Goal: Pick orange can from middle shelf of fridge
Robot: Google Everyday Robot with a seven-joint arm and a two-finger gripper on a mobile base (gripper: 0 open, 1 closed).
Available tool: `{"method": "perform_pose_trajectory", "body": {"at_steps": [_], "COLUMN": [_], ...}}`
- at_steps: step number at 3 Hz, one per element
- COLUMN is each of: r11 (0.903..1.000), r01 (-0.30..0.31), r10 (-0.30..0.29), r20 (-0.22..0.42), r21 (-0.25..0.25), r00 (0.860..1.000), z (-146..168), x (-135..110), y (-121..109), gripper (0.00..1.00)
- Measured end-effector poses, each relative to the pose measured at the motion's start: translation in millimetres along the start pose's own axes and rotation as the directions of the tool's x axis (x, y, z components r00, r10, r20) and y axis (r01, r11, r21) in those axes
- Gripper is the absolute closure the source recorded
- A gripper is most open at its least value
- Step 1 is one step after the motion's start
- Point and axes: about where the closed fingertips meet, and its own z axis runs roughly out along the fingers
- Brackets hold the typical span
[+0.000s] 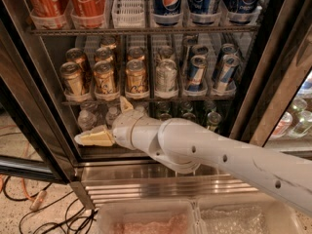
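Fridge (276, 57), dark-framed, wire racks. Arm (219, 152), white, reaching in from the right. Middle shelf (195, 99), cans upright in lanes. Gripper (101, 120), fingers spread, empty, below that shelf before clear bottles (87, 119). Orange can (136, 77), front row, just above the upper finger.

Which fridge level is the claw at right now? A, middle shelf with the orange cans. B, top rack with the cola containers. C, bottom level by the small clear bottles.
C: the claw sits low on the left, in front of the small clear bottles, below the middle shelf and its orange cans.
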Motion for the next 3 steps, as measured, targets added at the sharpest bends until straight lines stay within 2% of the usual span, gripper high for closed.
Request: {"method": "perform_pose_trajectory", "body": {"at_steps": [1,3], "r11": [0.9962,0.9956], "r01": [0.033,0.024], "r10": [-0.037,-0.030], "r20": [0.038,0.061], "r21": [0.081,0.091], "r00": [0.999,0.998], "z": [4.5,5.8], "x": [-19.8,-20.4], "y": [-5.2,-4.8], "gripper": [0.00,0.00]}}
